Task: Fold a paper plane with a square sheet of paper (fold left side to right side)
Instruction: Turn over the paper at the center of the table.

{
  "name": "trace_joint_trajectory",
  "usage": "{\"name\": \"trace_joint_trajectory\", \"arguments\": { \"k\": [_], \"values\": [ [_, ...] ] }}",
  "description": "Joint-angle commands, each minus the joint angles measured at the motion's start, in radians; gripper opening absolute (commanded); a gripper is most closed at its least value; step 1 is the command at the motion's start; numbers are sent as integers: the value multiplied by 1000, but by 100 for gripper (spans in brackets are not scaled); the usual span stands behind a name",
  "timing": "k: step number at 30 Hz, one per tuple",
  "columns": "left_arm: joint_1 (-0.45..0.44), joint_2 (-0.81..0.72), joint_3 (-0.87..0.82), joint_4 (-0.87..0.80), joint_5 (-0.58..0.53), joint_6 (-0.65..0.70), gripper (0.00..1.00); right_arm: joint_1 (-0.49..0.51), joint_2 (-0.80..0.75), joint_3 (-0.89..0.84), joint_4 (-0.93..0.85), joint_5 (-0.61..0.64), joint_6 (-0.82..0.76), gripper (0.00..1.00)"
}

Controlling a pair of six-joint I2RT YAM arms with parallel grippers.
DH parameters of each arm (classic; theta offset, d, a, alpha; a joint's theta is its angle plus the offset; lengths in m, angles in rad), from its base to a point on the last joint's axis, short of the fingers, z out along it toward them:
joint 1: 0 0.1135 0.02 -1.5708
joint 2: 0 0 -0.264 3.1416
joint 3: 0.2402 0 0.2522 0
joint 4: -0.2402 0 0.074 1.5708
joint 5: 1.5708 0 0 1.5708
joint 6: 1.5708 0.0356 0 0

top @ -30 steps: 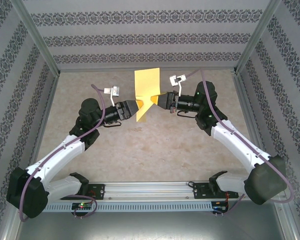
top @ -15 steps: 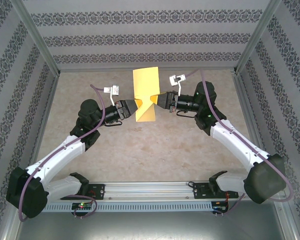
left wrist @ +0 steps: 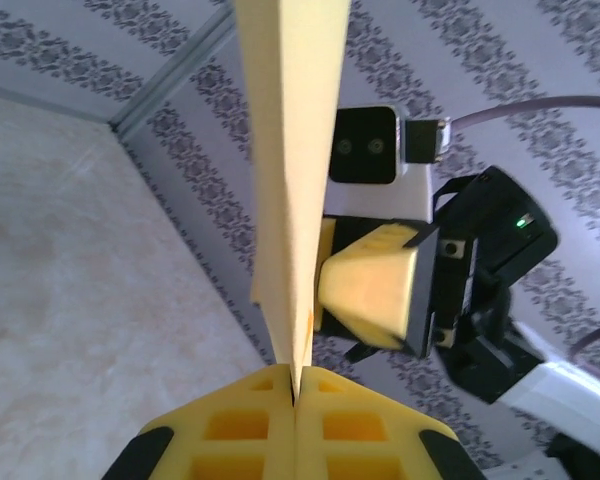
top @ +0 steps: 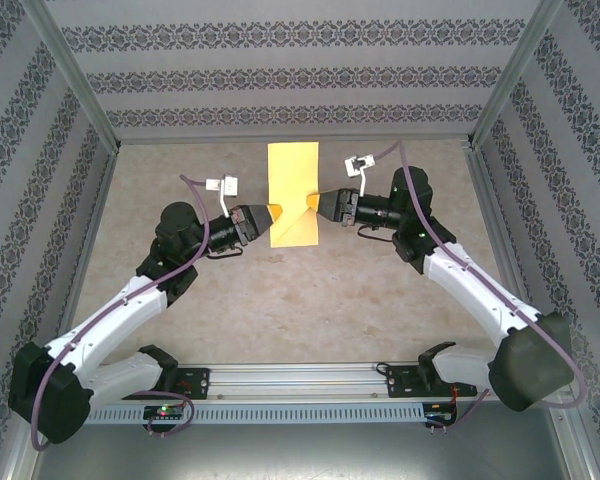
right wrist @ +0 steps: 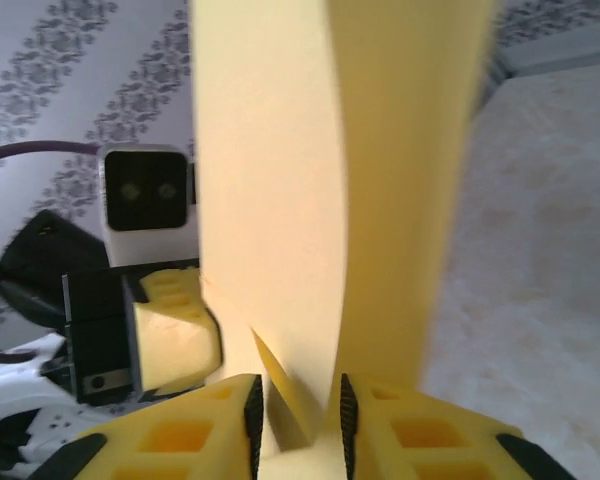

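Centrally, paper [top: 293, 170], left tool [top: 271, 217], right tool [top: 316, 204], walls [top: 300, 80]

1. The thin plain yellow sheet of paper [top: 294, 195] is one even yellow, with no print.
2. The left tool [top: 270, 217] and right tool [top: 316, 204] have yellow fingers on black housings.
3. The smooth beige stone-look desk [top: 310, 300] is mottled like pale marble.
4. The papered enclosure walls [top: 290, 75] are whitish, with bands of dark grey floral ornament.
5. The left arm [top: 130, 300] and right arm [top: 480, 295] are white near their bases and black towards the wrists, with purplish-grey cables.
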Motion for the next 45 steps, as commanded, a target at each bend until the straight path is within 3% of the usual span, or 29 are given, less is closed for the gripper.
{"name": "trace_joint_trajectory", "arguments": {
  "k": [1, 4, 9, 14, 18, 23, 30, 40, 45],
  "values": [
    [-35, -36, 46, -264, -107, 184, 4, -29, -83, 1, -258, 165, -165, 36],
    [-87, -33, 97, -522, -283, 326, 0, -39, -138, 14, -489, 376, -281, 45],
    [-256, 51, 213, -907, -747, 440, 0, -47, -217, 1, -731, 745, -362, 55],
    [-409, 230, 341, -1238, -1176, 324, 0, -74, -307, -60, -798, 965, -369, 66],
    [-480, 423, 476, -1485, -1346, 159, 0, -94, -385, -108, -796, 1021, -391, 79],
    [-508, 606, 596, -1648, -1402, 12, 0, -112, -463, -141, -804, 1050, -409, 98],
    [-507, 844, 700, -1694, -1327, -48, 0, -135, -513, -157, -841, 1050, -424, 98],
    [-487, 1081, 881, -1644, -1177, 43, 0, -143, -536, -176, -857, 1021, -453, 98],
    [-463, 1127, 943, -1570, -1054, 115, 11, -145, -568, -184, -867, 1014, -471, 98]
  ]
}}
